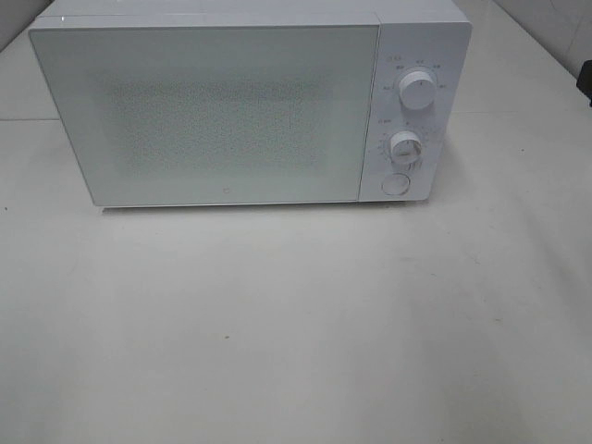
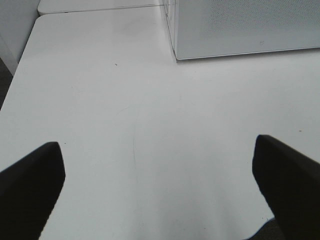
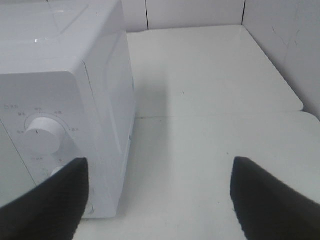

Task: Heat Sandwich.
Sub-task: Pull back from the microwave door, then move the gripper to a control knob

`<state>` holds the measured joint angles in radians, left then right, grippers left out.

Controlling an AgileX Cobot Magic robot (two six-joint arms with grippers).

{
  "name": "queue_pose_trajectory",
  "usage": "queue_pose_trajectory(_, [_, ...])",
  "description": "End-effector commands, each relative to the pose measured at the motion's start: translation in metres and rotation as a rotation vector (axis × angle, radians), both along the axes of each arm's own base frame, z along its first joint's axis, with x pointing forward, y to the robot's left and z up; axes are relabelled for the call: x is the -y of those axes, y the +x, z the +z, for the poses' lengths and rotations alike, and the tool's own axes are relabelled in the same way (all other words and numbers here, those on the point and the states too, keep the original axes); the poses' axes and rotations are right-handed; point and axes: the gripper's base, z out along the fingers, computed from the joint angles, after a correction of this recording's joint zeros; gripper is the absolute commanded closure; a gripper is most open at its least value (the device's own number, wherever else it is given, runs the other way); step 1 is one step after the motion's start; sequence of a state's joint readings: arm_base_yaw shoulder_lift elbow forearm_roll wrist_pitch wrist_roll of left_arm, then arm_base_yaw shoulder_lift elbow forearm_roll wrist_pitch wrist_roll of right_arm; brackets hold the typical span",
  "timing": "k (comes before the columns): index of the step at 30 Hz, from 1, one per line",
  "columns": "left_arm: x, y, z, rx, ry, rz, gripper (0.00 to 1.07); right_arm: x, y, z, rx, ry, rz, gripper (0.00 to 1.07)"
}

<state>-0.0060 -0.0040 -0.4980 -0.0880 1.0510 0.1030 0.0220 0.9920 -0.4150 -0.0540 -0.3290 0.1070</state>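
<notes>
The sandwich is out of view in every frame. A white microwave (image 1: 203, 111) stands at the back of the white table (image 1: 296, 324) with its door shut; the frosted window shows nothing inside. My left gripper (image 2: 156, 150) is open over bare table, in front of the microwave's lower left corner (image 2: 245, 25), with nothing between its black fingers (image 2: 30, 190). My right gripper (image 3: 160, 167) is open as well, beside the microwave's control side (image 3: 65, 75), empty. Only the tip of my right gripper shows in the exterior high view.
The microwave's panel carries an upper knob (image 1: 418, 91), a lower knob (image 1: 405, 148) and a round button (image 1: 395, 183). White walls close the table's back and right side (image 3: 280, 40). The dark tip of my right gripper shows at the right edge (image 1: 585, 79).
</notes>
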Motion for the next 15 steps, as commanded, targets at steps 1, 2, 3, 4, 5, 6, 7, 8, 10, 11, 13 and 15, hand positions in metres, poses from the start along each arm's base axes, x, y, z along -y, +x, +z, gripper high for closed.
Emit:
queue_pose_trajectory(1, [0.001, -0.003, 0.0, 0.037, -0.007, 0.001, 0.09, 0.002, 0.003, -0.008, 0.11, 0.029, -0.026, 0.32])
queue_pose_trajectory(2, [0.001, -0.003, 0.0, 0.037, -0.007, 0.001, 0.09, 0.002, 0.003, -0.008, 0.11, 0.029, -0.026, 0.32])
queue_pose_trajectory(3, [0.001, -0.003, 0.0, 0.037, -0.007, 0.001, 0.09, 0.004, 0.003, -0.012, 0.118, 0.046, -0.047, 0.32])
queue_pose_trajectory(4, [0.001, -0.003, 0.0, 0.037, -0.007, 0.001, 0.09, 0.006, 0.004, -0.016, 0.134, 0.062, -0.072, 0.32])
queue_pose_trajectory(5, [0.001, -0.003, 0.0, 0.037, -0.007, 0.001, 0.09, 0.009, 0.005, -0.022, 0.159, 0.064, -0.111, 0.32])
queue_pose_trajectory(6, [0.001, -0.003, 0.0, 0.037, -0.007, 0.001, 0.09, 0.011, 0.006, -0.026, 0.162, 0.062, -0.128, 0.32])
queue_pose_trajectory(7, [0.001, -0.003, 0.0, 0.037, -0.007, 0.001, 0.09, 0.011, 0.006, -0.026, 0.162, 0.062, -0.128, 0.32])
queue_pose_trajectory(8, [0.001, -0.003, 0.0, 0.037, -0.007, 0.001, 0.09, 0.011, 0.006, -0.029, 0.163, 0.064, -0.141, 0.32])
queue_pose_trajectory(10, [0.001, -0.003, 0.0, 0.037, -0.007, 0.001, 0.09, 0.006, 0.006, -0.037, 0.163, 0.064, -0.146, 0.32])
queue_pose_trajectory(11, [0.001, -0.003, 0.0, 0.037, -0.007, 0.001, 0.09, 0.003, 0.006, -0.04, 0.159, 0.057, -0.137, 0.32])
queue_pose_trajectory(13, [0.001, -0.003, 0.0, 0.037, -0.007, 0.001, 0.09, 0.0, 0.006, -0.043, 0.156, 0.045, -0.126, 0.32])
queue_pose_trajectory(15, [0.001, -0.003, 0.0, 0.037, -0.007, 0.001, 0.09, -0.014, 0.006, -0.052, 0.149, 0.022, -0.08, 0.32])
